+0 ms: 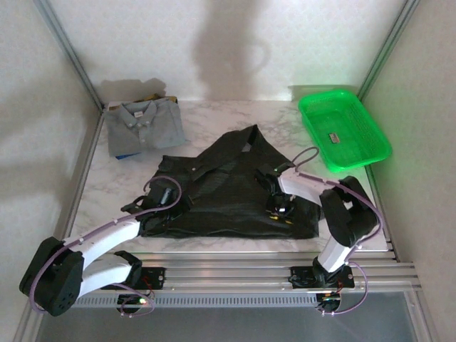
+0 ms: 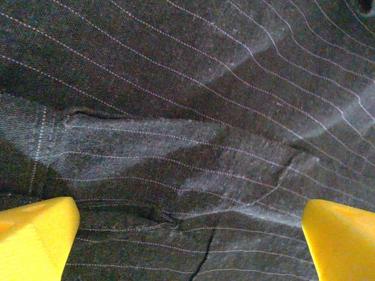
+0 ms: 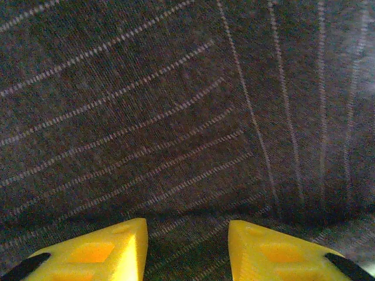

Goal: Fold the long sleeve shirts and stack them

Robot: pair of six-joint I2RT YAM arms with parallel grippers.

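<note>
Lying spread and partly folded over the middle of the desk [image 1: 107,187], the dark striped shirt [image 1: 228,192] has both pincers upon it, while the grey shirt [image 1: 144,125] sits folded at the far left corner and a green basket [image 1: 308,114] stands at the far right. The left pincer [image 2: 188,205] hangs above wrinkled cloth near the shirt's left edge, its yellow fingers [image 2: 35,234] spread wide and free of the cloth. The right pincer [image 3: 187,225] is close over the shirt's right part, its fingers half spread, the striped cloth lying loose under the gap.
</note>
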